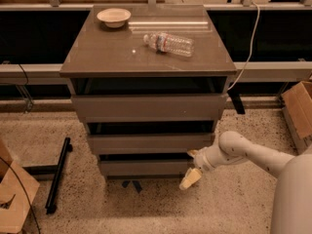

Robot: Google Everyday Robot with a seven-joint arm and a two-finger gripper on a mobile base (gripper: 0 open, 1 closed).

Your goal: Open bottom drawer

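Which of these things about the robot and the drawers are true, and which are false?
1. A bowl sits on top of the cabinet. True.
2. The plastic bottle stands upright. False: it lies on its side on the cabinet top.
3. The gripper is down at the right end of the bottom drawer. True.
4. The plastic bottle touches the bowl. False: they lie apart, with bare cabinet top between them.
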